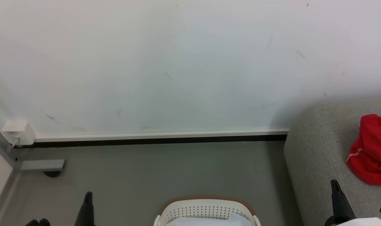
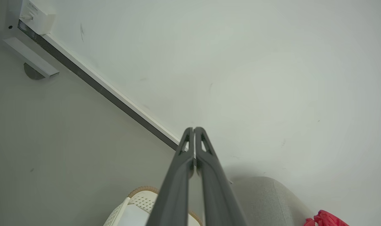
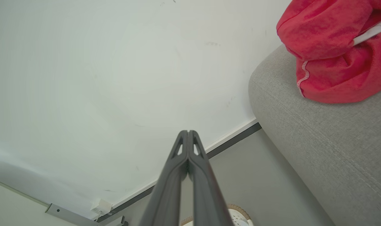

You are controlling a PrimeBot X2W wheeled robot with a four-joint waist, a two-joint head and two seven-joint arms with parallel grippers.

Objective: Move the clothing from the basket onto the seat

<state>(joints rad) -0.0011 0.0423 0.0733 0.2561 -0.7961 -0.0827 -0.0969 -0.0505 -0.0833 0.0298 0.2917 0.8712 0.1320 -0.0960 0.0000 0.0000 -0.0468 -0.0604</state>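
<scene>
Head view: my left hand sits low at the left over the grey floor and my right hand low at the right, in front of the seat. The basket is between them at the bottom edge, only its far rim and wall visible, with something pale inside that I cannot identify. The red clothing lies bunched on the seat, well apart from the basket.

Left wrist view: my left hand has its fingers pressed together, pinching nothing, aimed at the white wall. The basket is below it, and the seat with the clothing is off to the lower right.

Right wrist view: my right hand is likewise pressed together and empty. The clothing rests on the seat near its rounded corner, and a bit of basket shows below.

I judge that the next step is another reach into the basket, if anything remains there. To do it well I should tilt down until I see the inside, spread the fingers before descending, pinch a thick fold, lift clear of the rim, and set it further in from the seat's rounded edge so it cannot slide off.
</scene>
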